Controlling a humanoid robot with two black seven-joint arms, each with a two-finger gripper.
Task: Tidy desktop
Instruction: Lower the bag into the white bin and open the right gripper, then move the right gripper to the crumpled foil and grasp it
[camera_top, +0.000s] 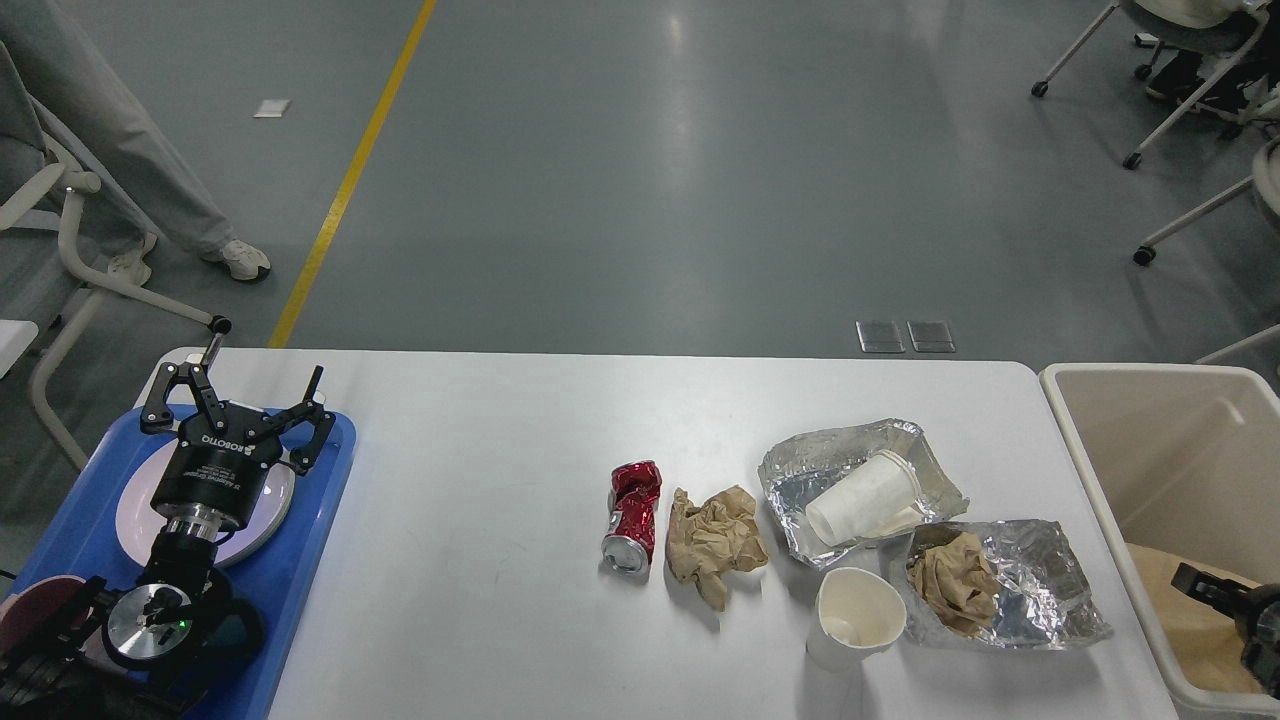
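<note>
The desktop (480, 480) is a white table holding litter right of centre: a crushed red can (632, 518), a crumpled brown paper (715, 540), a foil sheet (800, 470) with a white paper cup (865, 495) lying on it, an upright paper cup (860, 615), and a second foil sheet (1040, 590) holding a brown paper wad (950, 585). My left gripper (248, 385) stands open and empty over the blue tray (300, 560). My right gripper (1200, 582) shows as a small dark shape inside the beige bin (1100, 480), above brown paper (1180, 640).
The blue tray at the left edge carries a pale plate (135, 510) and a dark red dish (30, 610). The bin stands off the table's right end. A person's legs and chair frames are on the floor beyond the table.
</note>
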